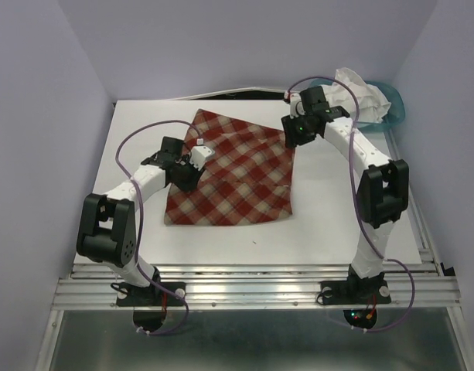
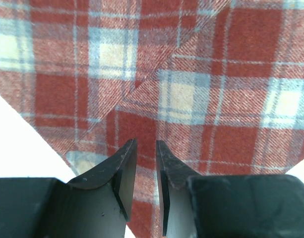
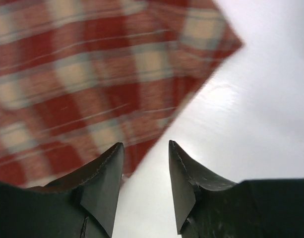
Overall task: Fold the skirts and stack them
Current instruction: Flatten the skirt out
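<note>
Plaid skirt [image 1: 237, 174] flat mid-table [image 1: 337, 224]. White skirt [image 1: 359, 89] bunched on teal basket [image 1: 397, 108], far right corner. Left gripper [image 2: 146, 145] narrowly parted over plaid, gripping nothing. Right gripper [image 3: 146, 146] parted wider at plaid's edge, empty.

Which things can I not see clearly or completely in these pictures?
1. Top view: the right arm hides part of the white skirt and the teal basket.
2. Left wrist view: whether the left gripper pinches the plaid skirt; its fingers cover the cloth there.
3. Right wrist view: the plaid skirt is blurred and cut off by the top and left edges.
</note>
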